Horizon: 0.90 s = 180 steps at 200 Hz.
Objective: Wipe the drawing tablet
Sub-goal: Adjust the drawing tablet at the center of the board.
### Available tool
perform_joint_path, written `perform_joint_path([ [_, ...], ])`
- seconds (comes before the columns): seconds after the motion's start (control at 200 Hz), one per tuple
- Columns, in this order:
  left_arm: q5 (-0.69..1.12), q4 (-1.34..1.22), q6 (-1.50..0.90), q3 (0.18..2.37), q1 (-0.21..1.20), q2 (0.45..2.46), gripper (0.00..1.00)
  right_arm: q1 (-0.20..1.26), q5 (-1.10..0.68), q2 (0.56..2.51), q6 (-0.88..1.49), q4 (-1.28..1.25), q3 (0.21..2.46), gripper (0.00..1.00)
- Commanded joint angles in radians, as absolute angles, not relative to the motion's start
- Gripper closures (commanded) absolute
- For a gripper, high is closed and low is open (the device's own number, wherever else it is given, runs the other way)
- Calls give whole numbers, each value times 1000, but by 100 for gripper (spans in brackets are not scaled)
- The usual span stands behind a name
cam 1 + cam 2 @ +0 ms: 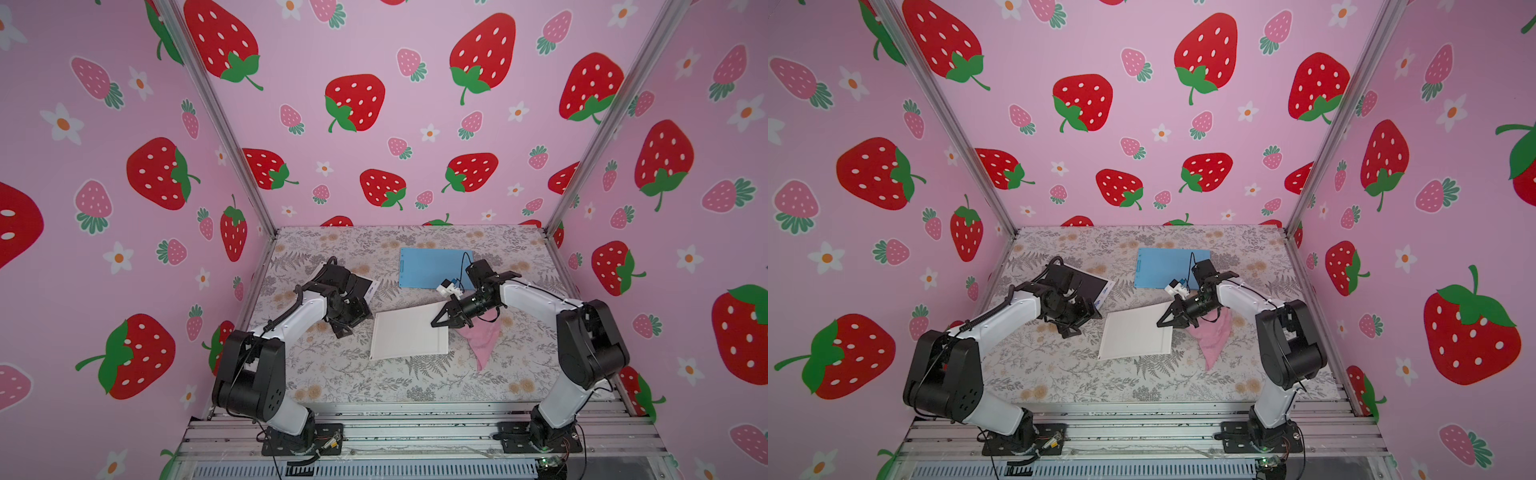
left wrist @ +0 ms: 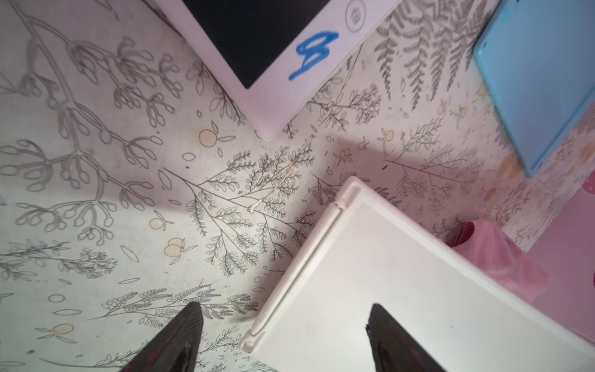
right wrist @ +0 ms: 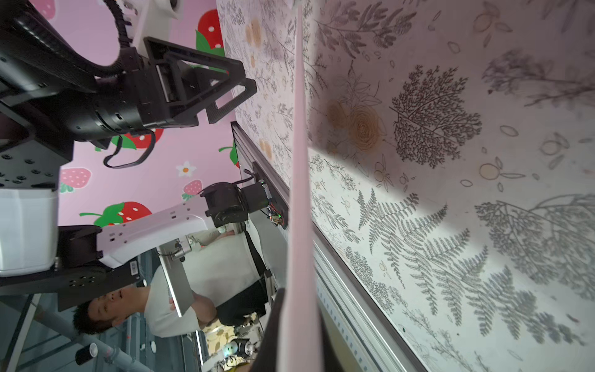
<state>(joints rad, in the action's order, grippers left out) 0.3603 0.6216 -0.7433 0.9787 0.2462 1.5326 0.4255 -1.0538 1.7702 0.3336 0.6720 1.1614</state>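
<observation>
Right gripper (image 1: 436, 323) pinches the white tablet (image 1: 409, 334) edge; left gripper (image 2: 285, 338) hangs spread beside its opposite edge. Keep that pinch firm; cloth (image 1: 482, 338) lies beneath the right wrist.

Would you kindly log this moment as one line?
right gripper: shut on white tablet | left gripper: open, empty | pink cloth: on table

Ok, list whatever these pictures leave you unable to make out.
- White tablet: its other face is hidden; right wrist view shows only its edge.
- Black tablet: left arm covers most in both top views; left wrist view's frame cuts it off.
- Pink cloth: right arm hides one end.
</observation>
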Motion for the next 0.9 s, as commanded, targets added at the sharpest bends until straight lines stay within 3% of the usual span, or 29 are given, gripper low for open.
perform_joint_path([
  [0.0, 428, 530, -721, 927, 244, 1518, 19, 424, -1063, 1799, 212, 722, 1206, 100],
  [0.095, 443, 497, -728, 881, 244, 1528, 19, 425, -1050, 1851, 191, 722, 1229, 100],
  [0.2, 472, 431, -761, 832, 245, 1544, 19, 423, -997, 1907, 171, 726, 1256, 88],
  [0.36, 490, 369, -797, 787, 247, 1556, 20, 400, -846, 1930, 149, 761, 1298, 56],
  [0.48, 488, 372, -792, 778, 247, 1557, 21, 366, -655, 1829, 193, 745, 1270, 44],
  [0.725, 463, 422, -762, 794, 246, 1526, 21, 357, -39, 1424, 501, 587, 1027, 40],
  [0.895, 402, 530, -703, 852, 243, 1537, 23, 355, 152, 1261, 764, 428, 767, 36],
])
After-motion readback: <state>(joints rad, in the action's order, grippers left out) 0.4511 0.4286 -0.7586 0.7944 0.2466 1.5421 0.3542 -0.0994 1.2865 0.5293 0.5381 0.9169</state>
